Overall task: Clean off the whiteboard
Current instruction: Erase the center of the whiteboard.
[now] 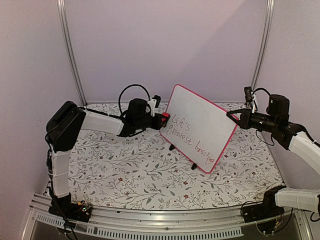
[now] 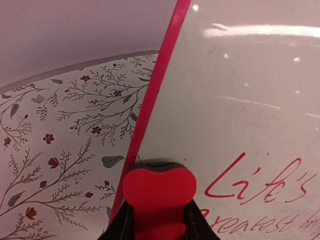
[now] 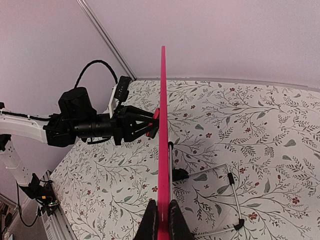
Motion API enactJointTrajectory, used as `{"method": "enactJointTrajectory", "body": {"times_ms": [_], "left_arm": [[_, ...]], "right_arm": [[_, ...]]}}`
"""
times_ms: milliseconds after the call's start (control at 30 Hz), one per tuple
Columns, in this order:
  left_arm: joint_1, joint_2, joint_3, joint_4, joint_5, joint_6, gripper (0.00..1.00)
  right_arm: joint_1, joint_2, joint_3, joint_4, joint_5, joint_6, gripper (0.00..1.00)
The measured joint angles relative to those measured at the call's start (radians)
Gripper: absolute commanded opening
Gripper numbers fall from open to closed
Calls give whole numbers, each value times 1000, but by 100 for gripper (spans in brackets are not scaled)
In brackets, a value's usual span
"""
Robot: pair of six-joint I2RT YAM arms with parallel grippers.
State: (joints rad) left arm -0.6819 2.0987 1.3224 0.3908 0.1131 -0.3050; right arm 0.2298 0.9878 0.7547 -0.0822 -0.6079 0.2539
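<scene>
- Red-pink frame round the whiteboard [image 1: 200, 127], propped upright on two black feet [image 1: 172, 147] in the middle of the floral table cover [image 1: 115, 165], set at an angle to the arms.
- Red handwriting [image 1: 192, 140] over the lower half of the whiteboard: "Life's greatest" and then a bit more, too small to read. Upper half bare.
- At the whiteboard's left edge: left gripper [image 1: 161, 119], fingers [image 2: 120, 227] clamped round a red eraser [image 2: 159, 192]. Eraser tip on the white right inside the frame, just beside the "Life's".
- At the whiteboard's right edge: right gripper [image 1: 232, 116], fingers [image 3: 150, 225] squeezed onto the frame from both sides.
- Behind the whiteboard: thin wire stand [image 3: 233, 197], down on the cover.
</scene>
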Motion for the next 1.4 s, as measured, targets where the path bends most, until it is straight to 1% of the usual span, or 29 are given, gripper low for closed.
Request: {"method": "enactJointTrajectory", "body": {"times_ms": [633, 733, 933, 1100, 1233, 1400], "left_arm": [[-13, 0, 40, -22, -13, 9, 0], [-14, 0, 23, -7, -21, 6, 0], [-15, 1, -58, 4, -24, -9, 0], [-16, 1, -71, 1, -25, -13, 0], [-16, 1, -58, -14, -27, -9, 0], [-16, 1, 1, -40, -40, 5, 0]], "right_arm": [[0, 0, 0, 0, 3, 4, 0], [0, 0, 0, 0, 2, 4, 0], [0, 0, 0, 0, 1, 4, 0], [0, 0, 0, 0, 0, 4, 0], [0, 0, 0, 0, 0, 4, 0], [0, 0, 0, 0, 2, 6, 0]]}}
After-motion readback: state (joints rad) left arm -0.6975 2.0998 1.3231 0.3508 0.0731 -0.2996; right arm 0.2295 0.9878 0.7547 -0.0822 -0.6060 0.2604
